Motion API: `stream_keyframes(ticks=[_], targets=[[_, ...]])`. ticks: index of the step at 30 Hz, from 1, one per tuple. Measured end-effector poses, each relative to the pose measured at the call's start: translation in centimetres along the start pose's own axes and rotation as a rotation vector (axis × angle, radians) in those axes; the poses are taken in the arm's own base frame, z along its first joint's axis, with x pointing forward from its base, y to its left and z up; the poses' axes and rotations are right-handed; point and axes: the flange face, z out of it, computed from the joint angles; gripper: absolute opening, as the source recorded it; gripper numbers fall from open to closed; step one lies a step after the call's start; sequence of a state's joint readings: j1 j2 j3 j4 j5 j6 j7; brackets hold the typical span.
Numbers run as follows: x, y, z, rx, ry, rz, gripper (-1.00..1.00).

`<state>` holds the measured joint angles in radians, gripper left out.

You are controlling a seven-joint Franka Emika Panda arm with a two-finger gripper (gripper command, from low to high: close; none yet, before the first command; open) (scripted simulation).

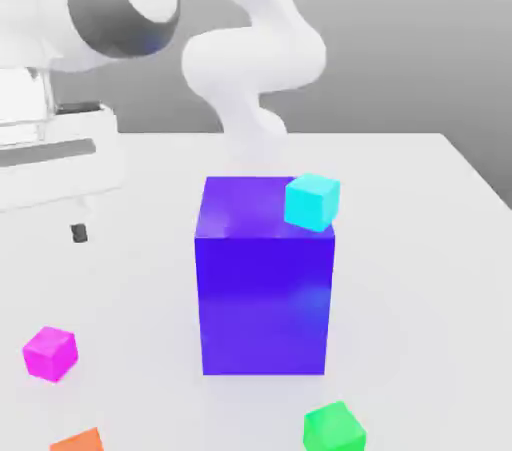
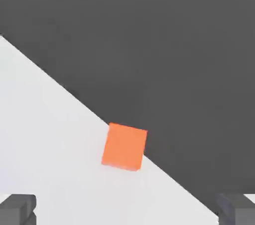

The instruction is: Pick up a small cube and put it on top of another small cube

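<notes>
1. Grey backdrop behind a white table (image 1: pixel 420 269); I read everything off the two renders.
2. On the table in the exterior view: a big blue-violet block (image 1: pixel 265 279) at centre, with a cyan cube (image 1: pixel 312 202) at its top corner on the exterior view's right. I cannot tell whether the cyan cube rests on that corner or stands on the table behind it.
3. The small magenta cube (image 1: pixel 50 353), my pick target, sits on the table at the exterior view's left, well apart from the block.
4. A green cube (image 1: pixel 334 429) lies near the front edge; an orange cube (image 1: pixel 78 441) is cut by the frame just beside the magenta one.
5. The gripper (image 2: pixel 127 208) stands wide open and holds nothing; both fingertips (image 2: pixel 17 208) frame bare table in the hand view.
6. Between them, nearer the table edge, the hand view shows the orange cube, not the magenta one.
7. Step in hand, my judgement: the approach. Nothing is grasped and nothing stacked, so the task is barely begun.
8. Next move calls for shifting the hand off the orange cube until the magenta cube lies between the fingers, squaring the jaws to its faces, then descending before closing.
9. Risk: the orange neighbour is close, so a finger may nudge it.
</notes>
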<state>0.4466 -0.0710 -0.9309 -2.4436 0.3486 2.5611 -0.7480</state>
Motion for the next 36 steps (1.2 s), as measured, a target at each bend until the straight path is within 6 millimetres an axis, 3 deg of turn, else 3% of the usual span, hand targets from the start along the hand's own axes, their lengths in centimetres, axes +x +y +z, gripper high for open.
stream_keyframes(ticks=[9,18,25,26,32,36], targets=[[-4.5,3.0,6.4,-0.037,-0.143,-0.209,0.00],[-9.7,6.0,10.4,-0.066,-0.283,-0.426,0.00],[-11.7,7.2,15.8,-0.072,-0.300,-0.457,0.00],[-12.0,7.3,16.6,-0.071,-0.302,-0.458,-1.00],[-12.2,7.3,17.0,-0.069,-0.302,-0.458,-1.00],[-11.3,7.1,14.3,-0.072,-0.297,-0.456,-1.00]])
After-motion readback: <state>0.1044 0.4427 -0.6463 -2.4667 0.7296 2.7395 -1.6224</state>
